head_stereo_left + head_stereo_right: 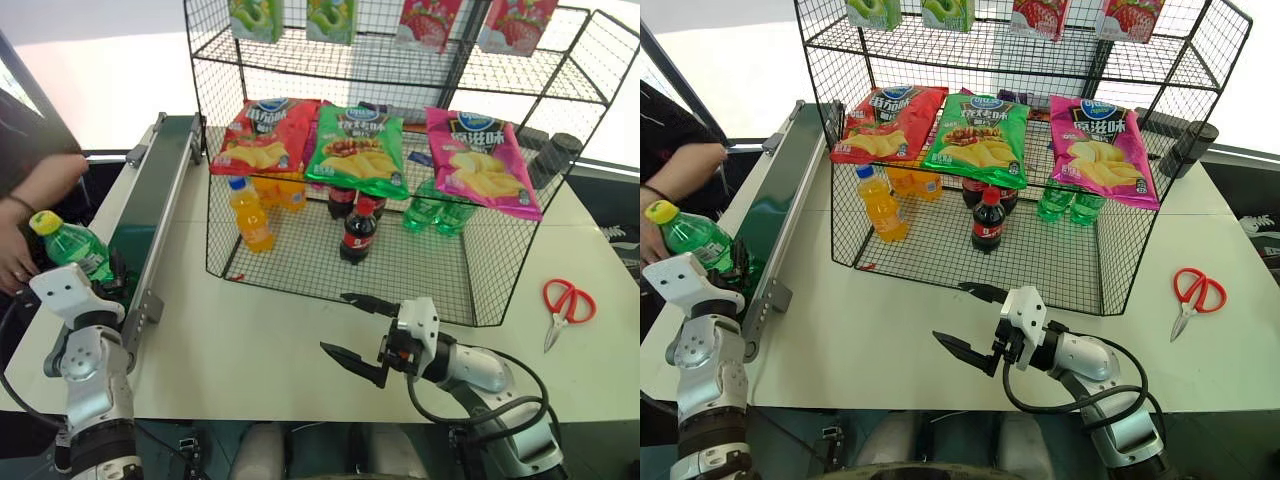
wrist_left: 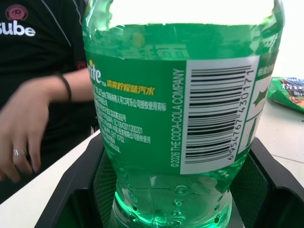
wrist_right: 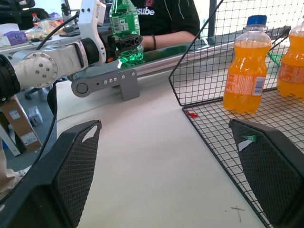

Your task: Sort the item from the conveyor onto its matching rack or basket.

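Note:
The item, a clear-green soda bottle (image 1: 75, 248) with a yellow cap, stands upright at the near end of the conveyor (image 1: 165, 180), a dark green belt with grey rails at the table's left. My left gripper (image 1: 106, 272) is closing around the bottle's lower body (image 3: 124, 28), a finger on each side of it (image 2: 180, 118). The black wire rack (image 1: 330, 285) stands at the middle back of the table. In front of the rack, my right gripper (image 1: 333, 321) hangs open over the white table with nothing between its fingers.
Inside the rack stand orange-drink bottles (image 1: 250, 215), cola bottles (image 1: 358, 230) and green bottles (image 1: 430, 210); snack bags (image 1: 357, 150) hang on its front. Red scissors (image 1: 565, 305) lie at the right. A person's hand (image 1: 40, 190) rests beside the conveyor at the left.

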`<state>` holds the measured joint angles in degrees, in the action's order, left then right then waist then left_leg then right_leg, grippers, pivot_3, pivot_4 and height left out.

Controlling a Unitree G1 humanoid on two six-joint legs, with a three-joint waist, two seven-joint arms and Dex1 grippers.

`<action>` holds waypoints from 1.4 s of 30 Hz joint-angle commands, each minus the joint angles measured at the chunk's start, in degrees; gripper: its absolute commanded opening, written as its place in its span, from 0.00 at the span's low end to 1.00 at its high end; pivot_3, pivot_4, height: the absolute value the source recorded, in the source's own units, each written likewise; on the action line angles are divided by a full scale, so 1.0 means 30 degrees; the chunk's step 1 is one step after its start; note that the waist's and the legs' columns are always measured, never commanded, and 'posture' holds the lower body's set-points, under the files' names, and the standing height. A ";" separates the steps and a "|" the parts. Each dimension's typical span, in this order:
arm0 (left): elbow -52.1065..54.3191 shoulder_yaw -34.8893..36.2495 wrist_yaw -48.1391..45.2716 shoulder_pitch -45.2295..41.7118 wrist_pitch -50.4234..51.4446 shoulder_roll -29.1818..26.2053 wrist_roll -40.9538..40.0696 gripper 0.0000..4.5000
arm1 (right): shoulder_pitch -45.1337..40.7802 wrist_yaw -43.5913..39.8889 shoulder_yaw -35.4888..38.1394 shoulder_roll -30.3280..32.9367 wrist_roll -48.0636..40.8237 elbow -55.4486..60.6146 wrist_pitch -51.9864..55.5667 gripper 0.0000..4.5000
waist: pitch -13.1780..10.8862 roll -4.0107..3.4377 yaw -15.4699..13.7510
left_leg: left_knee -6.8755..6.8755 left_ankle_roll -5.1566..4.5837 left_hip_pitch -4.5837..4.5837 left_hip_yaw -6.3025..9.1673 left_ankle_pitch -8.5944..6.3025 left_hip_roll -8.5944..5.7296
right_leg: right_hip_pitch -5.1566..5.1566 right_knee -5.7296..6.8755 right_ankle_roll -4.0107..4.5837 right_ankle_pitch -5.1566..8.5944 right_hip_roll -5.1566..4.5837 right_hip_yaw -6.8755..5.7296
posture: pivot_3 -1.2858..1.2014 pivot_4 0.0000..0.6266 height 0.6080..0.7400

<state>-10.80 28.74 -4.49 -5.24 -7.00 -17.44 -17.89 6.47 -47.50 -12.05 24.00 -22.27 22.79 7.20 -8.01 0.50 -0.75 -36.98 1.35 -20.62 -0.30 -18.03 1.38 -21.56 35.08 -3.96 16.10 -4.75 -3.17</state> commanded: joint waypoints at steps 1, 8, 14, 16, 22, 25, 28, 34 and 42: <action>0.0763 0.0015 -0.0291 0.0118 -0.0489 -0.0484 0.0290 0.60 | -0.0128 0.0048 0.0224 0.0042 -0.0445 0.0814 0.0130 1.00 | -0.0001 -0.0001 0.0008 | 0.0001 0.0000 0.0000 -0.0001 0.0000 0.0000 | -0.0001 0.0000 0.0000 0.0000 0.0000 0.0000 | 0.52 0.24 1.00; 0.4278 -0.1389 -0.3880 0.1277 -0.0853 -0.2125 0.0091 0.60 | -0.0479 0.0006 0.0704 0.0557 -0.0210 0.0788 0.0054 1.00 | 0.0025 0.0101 0.0012 | -0.0004 0.0017 -0.0139 0.0001 0.0009 0.0003 | -0.0124 0.0001 0.0007 -0.0002 0.0000 0.0000 | 0.52 0.24 1.00; 0.7258 -0.4586 -0.7810 0.2173 0.0070 -0.2548 -0.0887 0.60 | -0.1668 0.0180 0.0854 0.0892 -0.0468 0.1291 0.0903 1.00 | 0.0004 0.0063 0.0045 | -0.0022 0.0073 -0.0255 0.0003 0.0041 -0.0014 | -0.0229 0.0001 0.0030 -0.0019 -0.0019 0.0000 | 0.52 0.24 1.00; 0.7790 -0.6249 -0.9084 0.2045 0.0528 -0.2428 -0.1029 0.60 | -0.2330 0.0561 0.0925 0.0688 -0.0712 0.1580 0.1479 1.00 | 0.0001 0.0058 0.0045 | -0.0022 0.0073 -0.0254 0.0003 0.0042 -0.0016 | -0.0233 0.0006 0.0030 -0.0019 -0.0022 -0.0001 | 0.52 0.24 1.00; 0.6224 -1.0519 -1.2603 0.0046 0.1265 -0.1285 -0.1006 0.60 | -0.4260 0.1794 0.0818 0.0095 -0.0943 0.1897 0.3246 1.00 | -0.0007 0.0040 0.0025 | -0.0029 0.0070 -0.0255 0.0005 0.0047 -0.0014 | -0.0236 0.0023 0.0023 -0.0023 0.0001 -0.0013 | 0.52 0.24 1.00; 0.4721 -1.2000 -1.4353 -0.1505 0.0963 -0.0734 -0.0737 0.60 | -0.4674 0.2210 0.0876 -0.0020 -0.0972 0.2045 0.3839 1.00 | -0.0005 0.0042 0.0016 | -0.0035 0.0066 -0.0258 0.0005 0.0048 -0.0017 | -0.0236 0.0031 -0.0030 -0.0052 0.0030 -0.0020 | 0.52 0.24 1.00; 0.3614 -1.2721 -1.5467 -0.2830 0.0605 -0.0133 -0.0667 0.60 | -0.4702 0.2558 0.1037 -0.0065 -0.1081 0.2356 0.4291 1.00 | -0.0006 0.0042 0.0009 | -0.0046 0.0062 -0.0261 0.0006 0.0050 -0.0027 | -0.0234 0.0039 -0.0053 -0.0065 0.0063 -0.0029 | 0.52 0.24 1.00; 0.2439 -1.3491 -1.7554 -0.4114 0.0247 0.0319 -0.0640 0.60 | -0.4340 0.2943 0.1241 -0.0092 -0.1076 0.2847 0.4703 1.00 | -0.0003 0.0046 0.0020 | -0.0070 0.0054 -0.0253 0.0006 0.0052 -0.0033 | -0.0231 0.0064 -0.0110 -0.0092 0.0186 -0.0030 | 0.52 0.24 1.00; 0.1940 -1.3769 -1.8834 -0.4812 0.0004 0.0613 -0.0498 0.60 | -0.3941 0.2908 0.1148 -0.0272 -0.0889 0.2527 0.4593 1.00 | -0.0003 0.0047 0.0012 | -0.0095 0.0053 -0.0250 0.0022 0.0053 0.0003 | -0.0228 0.0080 -0.0113 -0.0093 0.0287 -0.0016 | 0.52 0.24 1.00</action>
<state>-6.67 -12.77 -60.42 -18.28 -5.48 -16.13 -18.66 -5.15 -38.60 -8.76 23.57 -23.97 28.76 21.66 -8.02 0.64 -0.72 -37.27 1.51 -21.36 -0.22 -17.87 1.42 -22.23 35.32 -4.30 15.81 -3.86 -3.21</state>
